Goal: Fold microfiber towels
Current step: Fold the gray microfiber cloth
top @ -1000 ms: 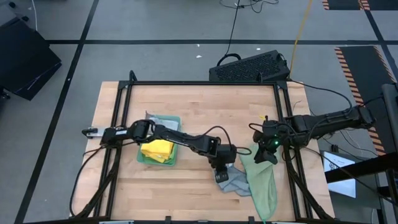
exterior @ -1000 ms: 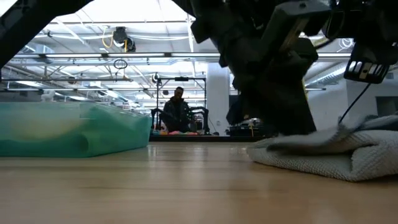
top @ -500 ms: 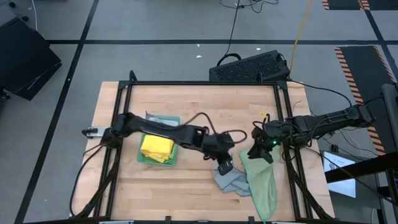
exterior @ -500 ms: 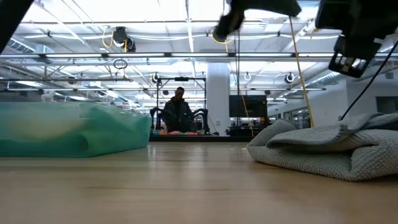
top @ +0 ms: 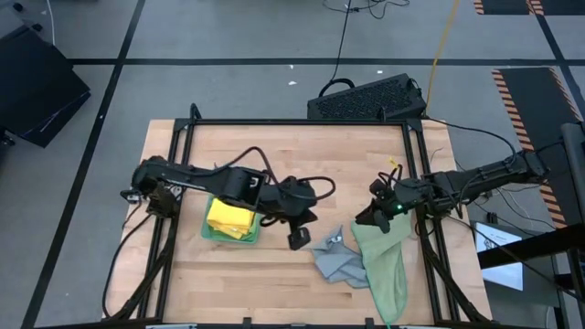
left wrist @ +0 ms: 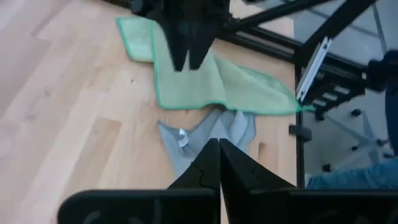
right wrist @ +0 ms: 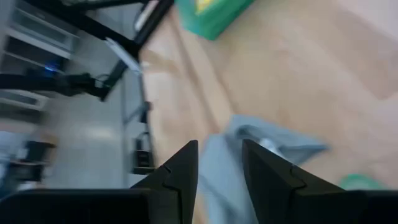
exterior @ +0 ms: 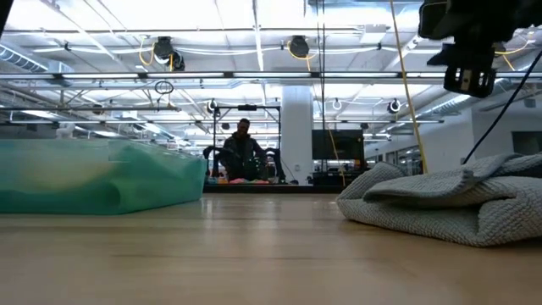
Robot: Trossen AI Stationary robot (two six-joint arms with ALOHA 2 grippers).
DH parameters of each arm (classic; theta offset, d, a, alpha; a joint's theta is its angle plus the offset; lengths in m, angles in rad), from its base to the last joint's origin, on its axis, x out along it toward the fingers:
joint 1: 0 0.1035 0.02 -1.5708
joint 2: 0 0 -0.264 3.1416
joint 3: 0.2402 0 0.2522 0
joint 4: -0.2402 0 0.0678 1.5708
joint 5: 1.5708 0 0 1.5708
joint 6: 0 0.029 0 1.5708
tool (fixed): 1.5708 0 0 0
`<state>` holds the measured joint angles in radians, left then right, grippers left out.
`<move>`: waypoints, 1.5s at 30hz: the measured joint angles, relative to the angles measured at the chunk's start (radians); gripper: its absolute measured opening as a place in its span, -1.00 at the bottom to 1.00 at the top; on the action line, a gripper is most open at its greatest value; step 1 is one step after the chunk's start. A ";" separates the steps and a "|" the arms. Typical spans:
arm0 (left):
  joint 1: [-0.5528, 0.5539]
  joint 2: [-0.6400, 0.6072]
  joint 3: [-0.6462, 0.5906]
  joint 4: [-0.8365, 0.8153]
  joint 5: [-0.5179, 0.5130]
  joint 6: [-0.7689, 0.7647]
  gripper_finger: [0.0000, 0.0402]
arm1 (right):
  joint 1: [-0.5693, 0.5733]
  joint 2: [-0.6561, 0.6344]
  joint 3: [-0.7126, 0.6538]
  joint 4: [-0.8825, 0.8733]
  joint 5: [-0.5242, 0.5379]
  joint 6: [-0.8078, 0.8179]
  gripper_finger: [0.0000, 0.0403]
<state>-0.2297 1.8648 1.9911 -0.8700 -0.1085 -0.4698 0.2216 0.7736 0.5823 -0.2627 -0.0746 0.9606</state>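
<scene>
Low view: wooden table (exterior: 254, 254), bright hall.

Evenly, brightly lit from above; faint shadows on the table (top: 274, 155). Glaring ceiling lights (exterior: 254, 17) in the low view, near table surface soft. Motion-blurred right wrist view; left wrist mildly blurred.

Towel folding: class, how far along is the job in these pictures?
Done: a yellow towel sits folded in the green bin. In hand: nothing; the left claw is shut and empty, and the right claw hovers open. Left: the grey towel and sage towel lie crumpled.
</scene>
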 joint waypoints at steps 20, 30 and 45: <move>-0.069 -0.037 0.000 -0.216 0.004 0.072 -0.99 | 0.261 0.549 -0.001 0.283 -0.001 0.160 0.01; -0.074 -0.037 0.000 -0.330 0.005 0.114 -0.94 | 0.317 0.651 0.000 0.313 0.118 -0.063 -0.20; -0.077 -0.037 -0.002 -0.297 -0.125 -0.045 -0.88 | 0.228 0.435 -0.001 0.370 -0.003 0.025 -0.97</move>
<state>-0.3065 1.8278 1.9896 -1.1670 -0.2340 -0.5147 0.4496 1.2085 0.5817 0.1068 -0.0775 0.9854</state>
